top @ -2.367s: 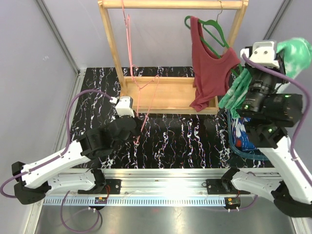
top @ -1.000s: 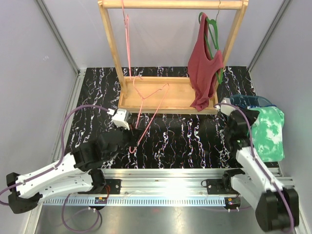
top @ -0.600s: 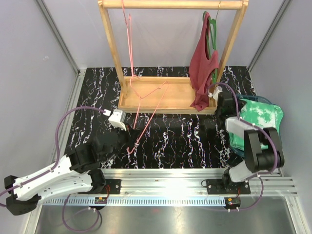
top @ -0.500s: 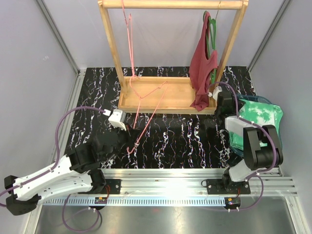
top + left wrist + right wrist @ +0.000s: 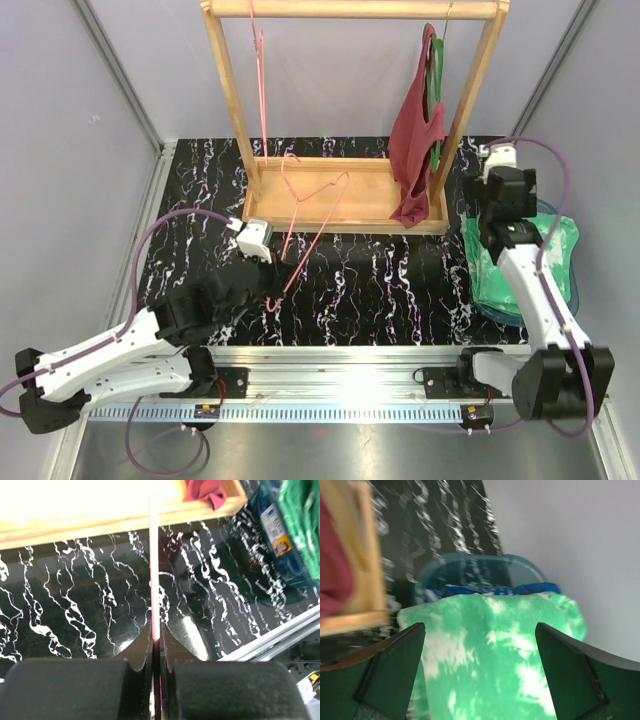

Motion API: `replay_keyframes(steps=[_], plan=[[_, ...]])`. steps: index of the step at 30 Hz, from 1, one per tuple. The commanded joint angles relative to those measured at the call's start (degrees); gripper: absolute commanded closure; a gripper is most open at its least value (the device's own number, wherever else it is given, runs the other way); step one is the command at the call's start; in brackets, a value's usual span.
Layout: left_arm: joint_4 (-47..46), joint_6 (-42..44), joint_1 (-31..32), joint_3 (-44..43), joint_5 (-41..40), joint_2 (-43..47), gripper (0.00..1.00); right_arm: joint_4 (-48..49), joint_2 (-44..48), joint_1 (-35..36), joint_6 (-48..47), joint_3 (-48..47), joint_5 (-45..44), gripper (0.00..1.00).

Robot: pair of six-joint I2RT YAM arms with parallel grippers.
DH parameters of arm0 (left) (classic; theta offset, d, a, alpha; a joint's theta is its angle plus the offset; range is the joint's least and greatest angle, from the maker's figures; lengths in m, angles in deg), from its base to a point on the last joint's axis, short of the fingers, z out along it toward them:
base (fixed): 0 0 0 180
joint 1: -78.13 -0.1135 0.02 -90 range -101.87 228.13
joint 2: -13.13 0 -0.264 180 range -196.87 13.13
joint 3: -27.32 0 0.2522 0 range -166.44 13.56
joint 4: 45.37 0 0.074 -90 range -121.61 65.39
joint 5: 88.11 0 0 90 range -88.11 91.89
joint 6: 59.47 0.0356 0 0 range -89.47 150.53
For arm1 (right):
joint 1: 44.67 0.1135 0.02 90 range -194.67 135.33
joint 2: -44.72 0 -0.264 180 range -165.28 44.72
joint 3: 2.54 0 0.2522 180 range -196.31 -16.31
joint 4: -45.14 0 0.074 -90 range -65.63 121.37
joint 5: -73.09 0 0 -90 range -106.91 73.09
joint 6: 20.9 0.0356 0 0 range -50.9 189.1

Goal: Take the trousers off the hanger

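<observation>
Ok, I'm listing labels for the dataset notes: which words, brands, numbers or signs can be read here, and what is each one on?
White tag on the blue tub: print too blurred to read.
Yellow-and-blue sticker below it on the tub: too small to read.
Green trousers, maroon top, wooden rack: no text visible.

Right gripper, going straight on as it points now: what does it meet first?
Most likely the green trousers, lying on the blue trousers in the tub; the right gripper frames them, open. Depth unclear.
</observation>
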State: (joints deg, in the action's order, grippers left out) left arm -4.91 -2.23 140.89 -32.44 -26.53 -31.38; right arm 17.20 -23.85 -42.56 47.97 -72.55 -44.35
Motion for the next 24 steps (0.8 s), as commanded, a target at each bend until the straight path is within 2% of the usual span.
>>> replay_keyframes(steps=[1,2,4,8,9,11,13,19,24], plan=[[-0.4,1.1,0.1,-5.0,-2.4,0.0,1.0,-10.0,5.2,-1.7,20.3,-2.7,13.4,0.0],[-0.2,1.1,0.2,-6.1,-2.5,0.0,1.0,-10.0,5.4,-6.1,26.3,-2.6,17.1,0.0],[0.9,1.6,0.2,-7.3,-3.1,0.0,1.0,-10.2,4.3,-10.4,30.1,-2.3,24.8,0.0],[3.4,1.4,0.2,-10.8,-3.7,-0.1,1.0,-20.7,-5.2,-18.4,46.5,-8.0,17.3,0.01],[3.7,1.5,0.2,-11.0,-3.7,0.0,1.0,-26.0,-7.7,-19.5,48.4,-9.2,16.6,0.01],[4.6,1.5,0.2,-11.8,-4.0,0.1,1.0,-29.0,-14.5,-20.2,51.8,-10.5,17.2,0.01],[5.6,1.5,0.2,-13.2,-4.8,-0.1,1.0,-29.9,-19.2,-20.3,54.3,-9.0,15.7,0.01],[10.3,1.5,0.2,-19.5,-5.6,-1.3,1.0,-21.3,-29.0,-23.8,56.9,-0.1,16.1,0.01],[12.7,3.6,0.3,-25.9,-8.7,-4.6,1.0,-18.6,-30.6,-23.7,54.7,1.8,15.9,0.0]])
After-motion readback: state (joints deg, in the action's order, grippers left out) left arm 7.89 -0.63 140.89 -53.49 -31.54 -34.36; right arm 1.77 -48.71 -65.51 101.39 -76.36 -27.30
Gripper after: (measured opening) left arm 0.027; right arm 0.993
